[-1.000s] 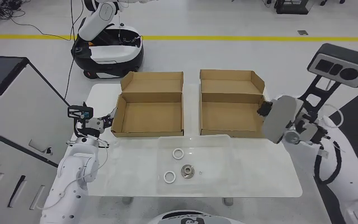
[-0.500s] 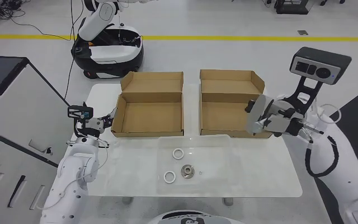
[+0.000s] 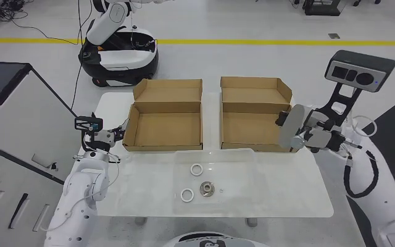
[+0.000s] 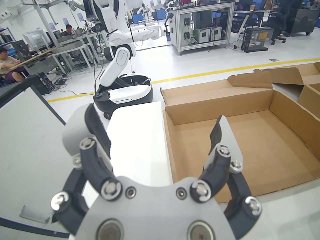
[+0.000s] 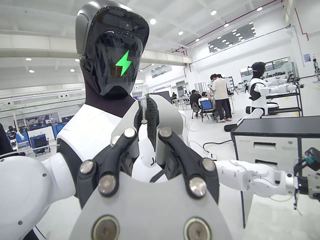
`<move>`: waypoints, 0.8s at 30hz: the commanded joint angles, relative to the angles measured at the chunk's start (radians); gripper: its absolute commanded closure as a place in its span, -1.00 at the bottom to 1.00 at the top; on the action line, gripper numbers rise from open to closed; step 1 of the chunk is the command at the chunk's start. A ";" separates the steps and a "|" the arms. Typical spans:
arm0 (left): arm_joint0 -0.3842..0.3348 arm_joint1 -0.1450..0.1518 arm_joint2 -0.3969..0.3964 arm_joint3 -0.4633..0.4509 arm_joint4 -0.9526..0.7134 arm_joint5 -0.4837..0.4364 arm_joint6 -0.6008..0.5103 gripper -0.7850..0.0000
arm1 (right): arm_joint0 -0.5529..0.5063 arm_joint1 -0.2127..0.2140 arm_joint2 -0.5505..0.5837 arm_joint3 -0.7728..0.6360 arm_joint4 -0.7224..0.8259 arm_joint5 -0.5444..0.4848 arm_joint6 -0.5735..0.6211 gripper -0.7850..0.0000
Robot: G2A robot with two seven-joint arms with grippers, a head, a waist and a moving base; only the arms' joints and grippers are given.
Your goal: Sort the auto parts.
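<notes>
Two white rings (image 3: 197,169) (image 3: 187,196) and a metal flanged part (image 3: 206,188) lie on the white table (image 3: 278,185), in front of two open cardboard boxes, one left (image 3: 164,128) and one right (image 3: 254,127). My right gripper (image 3: 286,120) hangs at the right box's right edge. In the right wrist view that gripper (image 5: 146,101) points up at the robot's head and is shut on a small threaded metal part (image 5: 143,112). My left gripper (image 4: 155,118) is open and holds nothing, just left of the left box (image 4: 240,138), also seen from above as the left gripper (image 3: 123,131).
A clear shallow tray (image 3: 247,152) surrounds the loose parts. Both boxes have raised back flaps (image 3: 168,90). A light grey cabinet (image 3: 18,111) stands left of the table. Another white robot (image 3: 120,52) stands on the floor behind the table.
The right arm swung in toward the right box, then drew back slightly to the right, its wrist turning. The left arm and the parts on the table stayed still.
</notes>
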 commanded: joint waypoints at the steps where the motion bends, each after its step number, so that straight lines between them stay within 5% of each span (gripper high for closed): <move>1: 0.000 0.000 0.000 0.000 0.000 0.000 0.000 -1.00 | 0.000 0.000 0.000 0.000 0.000 0.000 0.000 1.00; 9: 0.000 0.000 0.000 0.000 0.000 0.000 0.000 -1.00 | 0.000 0.000 0.010 0.003 -0.026 0.023 -0.010 1.00; 15: 0.000 0.000 0.000 0.000 0.000 0.000 0.000 -1.00 | -0.035 0.025 0.179 0.026 -0.212 0.238 -0.013 1.00; 24: 0.000 0.000 0.000 0.000 0.000 0.000 0.000 -1.00 | -0.145 0.079 0.538 -0.001 -0.437 0.613 0.163 1.00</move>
